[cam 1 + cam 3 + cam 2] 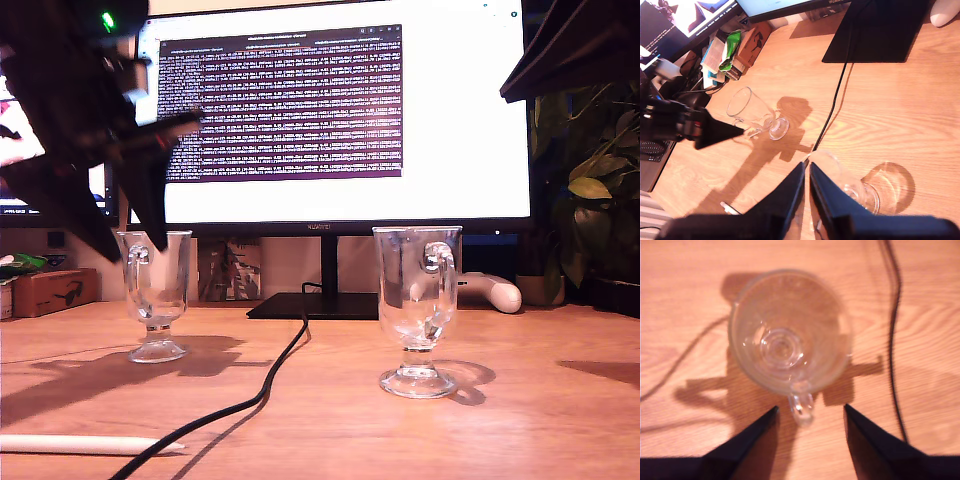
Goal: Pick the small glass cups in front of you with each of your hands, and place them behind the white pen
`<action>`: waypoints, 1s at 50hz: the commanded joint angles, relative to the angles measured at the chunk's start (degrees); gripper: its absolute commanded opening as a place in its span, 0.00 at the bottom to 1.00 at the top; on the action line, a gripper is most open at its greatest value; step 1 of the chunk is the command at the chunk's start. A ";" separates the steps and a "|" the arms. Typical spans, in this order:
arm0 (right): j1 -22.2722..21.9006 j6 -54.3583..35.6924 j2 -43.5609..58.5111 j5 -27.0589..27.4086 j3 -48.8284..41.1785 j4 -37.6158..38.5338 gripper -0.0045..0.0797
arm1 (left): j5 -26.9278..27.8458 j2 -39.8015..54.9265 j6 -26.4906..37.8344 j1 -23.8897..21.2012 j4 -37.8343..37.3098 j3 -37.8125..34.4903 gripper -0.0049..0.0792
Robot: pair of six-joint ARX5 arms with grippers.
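A wooden table [560, 420] carries two clear glass mugs [157, 295] [417, 310], standing well apart, a black cable [262, 390] snaking between them, a white pen [85, 444], and a monitor's black base [315, 306].

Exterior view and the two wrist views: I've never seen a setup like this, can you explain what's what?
I am a robot with two arms, each ending in a two-fingered pincer. The exterior view comes from a camera low over the wooden desk. Each wrist view comes from a camera riding on one arm. On the desk stand two empty glass cups, with a white pen and a black cable, before a monitor. Held open, my first pincer hangs above the cup on the exterior view's left. Nearly closed, my second pincer hangs by the other cup. Nothing is held.
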 commanded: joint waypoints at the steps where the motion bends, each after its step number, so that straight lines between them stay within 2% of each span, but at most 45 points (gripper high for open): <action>1: 0.79 0.39 0.20 -0.07 1.38 -0.59 0.04 | -0.04 1.31 0.46 -0.15 0.63 0.68 0.50; 8: 2.95 0.46 0.90 0.02 3.02 -6.58 0.04 | -0.11 1.99 0.46 -0.15 1.55 0.68 0.48; 11: 4.02 0.46 2.10 0.04 4.28 -10.73 0.07 | -0.07 1.99 0.46 -0.15 2.25 0.70 0.47; 13: 4.74 0.22 3.28 0.04 5.38 -13.64 0.13 | -0.09 1.99 0.48 -0.15 2.27 0.79 0.46; 17: 6.40 -0.61 6.03 0.02 7.10 -18.84 0.33 | -0.02 1.99 0.48 -0.15 2.21 0.81 0.45; 19: 7.21 -0.57 7.54 0.04 7.74 -20.11 0.39 | 0.02 1.99 0.50 -0.15 2.23 0.81 0.45; 31: 11.34 0.55 15.91 5.51 10.82 -25.97 0.40 | 0.31 1.99 0.94 -0.15 2.47 0.87 0.45; 36: 12.72 0.52 18.75 8.87 12.46 -26.32 0.40 | 0.46 1.99 1.27 -0.15 2.86 0.90 0.45; 50: 16.22 0.48 24.70 12.17 18.99 -26.34 0.40 | 0.48 1.99 2.40 -0.13 3.52 0.90 0.45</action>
